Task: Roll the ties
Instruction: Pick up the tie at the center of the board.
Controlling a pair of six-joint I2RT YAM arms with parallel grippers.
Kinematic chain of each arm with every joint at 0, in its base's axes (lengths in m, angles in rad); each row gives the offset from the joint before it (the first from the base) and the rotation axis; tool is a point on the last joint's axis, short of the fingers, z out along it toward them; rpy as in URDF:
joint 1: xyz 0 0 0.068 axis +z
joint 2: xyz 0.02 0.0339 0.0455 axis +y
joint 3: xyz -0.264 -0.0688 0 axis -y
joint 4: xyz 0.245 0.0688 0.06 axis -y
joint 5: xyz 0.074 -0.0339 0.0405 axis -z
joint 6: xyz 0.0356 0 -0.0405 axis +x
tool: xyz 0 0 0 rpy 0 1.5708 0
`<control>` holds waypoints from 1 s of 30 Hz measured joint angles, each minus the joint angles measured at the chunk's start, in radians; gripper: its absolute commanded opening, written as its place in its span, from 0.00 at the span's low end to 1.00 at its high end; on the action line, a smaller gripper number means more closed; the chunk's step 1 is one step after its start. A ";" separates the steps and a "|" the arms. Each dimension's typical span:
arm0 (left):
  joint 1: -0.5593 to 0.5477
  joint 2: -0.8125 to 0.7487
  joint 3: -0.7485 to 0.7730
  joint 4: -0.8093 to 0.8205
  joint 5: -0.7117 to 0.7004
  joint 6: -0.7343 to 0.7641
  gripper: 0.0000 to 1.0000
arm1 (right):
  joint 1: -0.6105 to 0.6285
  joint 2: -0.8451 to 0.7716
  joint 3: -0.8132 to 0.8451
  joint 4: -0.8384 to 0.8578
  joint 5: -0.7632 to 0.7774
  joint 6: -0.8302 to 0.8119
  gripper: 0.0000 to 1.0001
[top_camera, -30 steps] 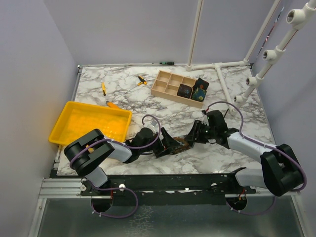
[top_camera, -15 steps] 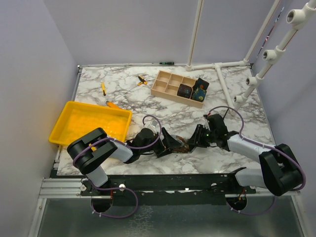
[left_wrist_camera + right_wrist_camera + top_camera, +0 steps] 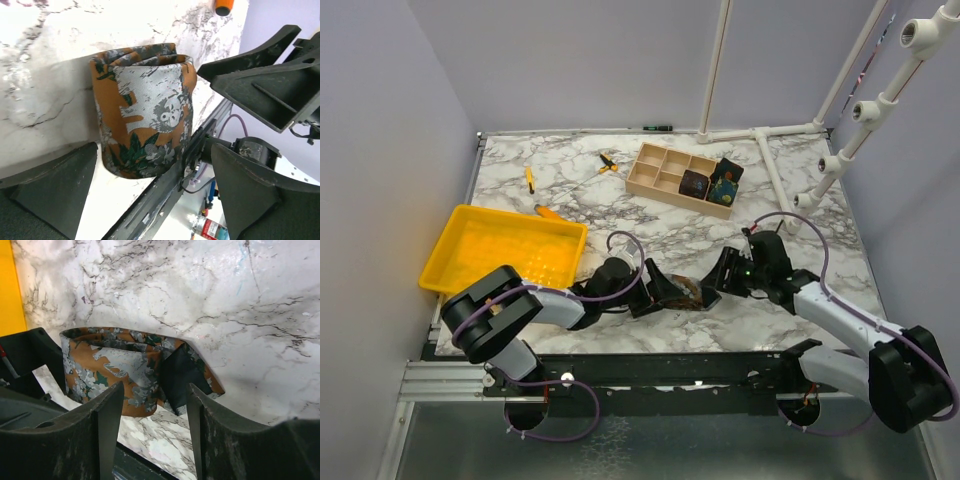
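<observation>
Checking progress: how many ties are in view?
4. Two dark rolls and a blue-printed roll sit in the wooden organizer; a rust-brown tie lies rolled near the table's front edge. No others visible.

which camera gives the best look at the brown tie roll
Left wrist: the tie fills the frame, rolled up, pattern sharp. Right wrist shows it partly blocked, with a loose end trailing. The top view gives only a small brown patch.
</observation>
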 measured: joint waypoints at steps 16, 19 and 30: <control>0.097 -0.145 0.045 -0.302 -0.060 0.198 0.99 | 0.017 0.143 -0.022 0.037 -0.100 -0.008 0.48; 0.099 -0.138 0.067 -0.330 -0.048 0.229 0.99 | 0.017 0.143 -0.036 0.065 -0.100 0.007 0.48; 0.103 -0.041 0.146 -0.313 0.076 0.300 0.99 | 0.018 0.147 -0.052 0.109 -0.092 0.045 0.47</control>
